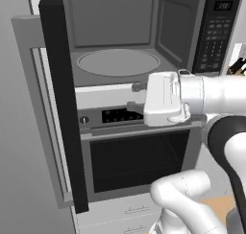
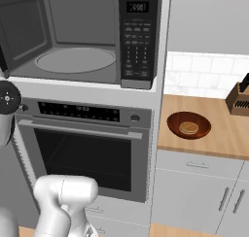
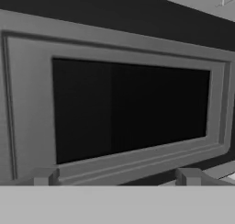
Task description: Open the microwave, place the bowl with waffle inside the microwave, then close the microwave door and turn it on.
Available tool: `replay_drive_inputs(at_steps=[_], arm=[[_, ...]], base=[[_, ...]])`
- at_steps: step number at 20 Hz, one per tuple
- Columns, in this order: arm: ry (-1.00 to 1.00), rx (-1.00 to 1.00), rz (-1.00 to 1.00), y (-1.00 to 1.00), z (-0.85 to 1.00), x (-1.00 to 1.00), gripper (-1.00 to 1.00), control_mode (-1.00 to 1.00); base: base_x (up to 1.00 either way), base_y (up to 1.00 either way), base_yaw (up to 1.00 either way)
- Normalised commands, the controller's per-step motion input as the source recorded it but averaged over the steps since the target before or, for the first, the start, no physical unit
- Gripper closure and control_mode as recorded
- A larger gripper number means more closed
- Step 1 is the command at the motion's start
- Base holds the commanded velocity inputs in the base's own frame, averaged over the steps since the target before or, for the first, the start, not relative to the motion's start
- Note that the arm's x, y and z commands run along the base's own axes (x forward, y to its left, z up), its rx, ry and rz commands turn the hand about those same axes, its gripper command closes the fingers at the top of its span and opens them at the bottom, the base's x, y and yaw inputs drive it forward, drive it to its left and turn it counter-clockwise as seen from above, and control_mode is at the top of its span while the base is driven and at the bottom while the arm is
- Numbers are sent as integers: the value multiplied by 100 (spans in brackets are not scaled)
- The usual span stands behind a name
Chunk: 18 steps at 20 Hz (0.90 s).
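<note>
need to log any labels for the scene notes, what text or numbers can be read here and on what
No text reads clearly.
Microwave clock display: pale digits, too blurred to read.
Microwave keypad: rows of button labels, too small to read.
Oven control strip: small light marks, unreadable.
Bowl, waffle, knife block: no lettering visible.

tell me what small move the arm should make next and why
Probably swing right toward the shallow reddish-brown bowl holding the round golden waffle on the wooden counter. The wide black microwave door already stands open, the glass turntable is bare, and the open gripper holds nothing.
</note>
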Motion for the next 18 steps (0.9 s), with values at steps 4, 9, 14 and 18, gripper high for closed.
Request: replay_drive_inputs(at_steps=[4,9,14,18], arm=[[6,0,-37,-100,0,0,-100,-100],[20,-2,-51,-100,0,2,-100,-100],[27,-6,-57,-100,0,26,-100,-100],[28,-8,-49,-100,0,44,-100,-100]], base=[[0,0,0],[0,0,0],[0,0,0],[0,0,0]])
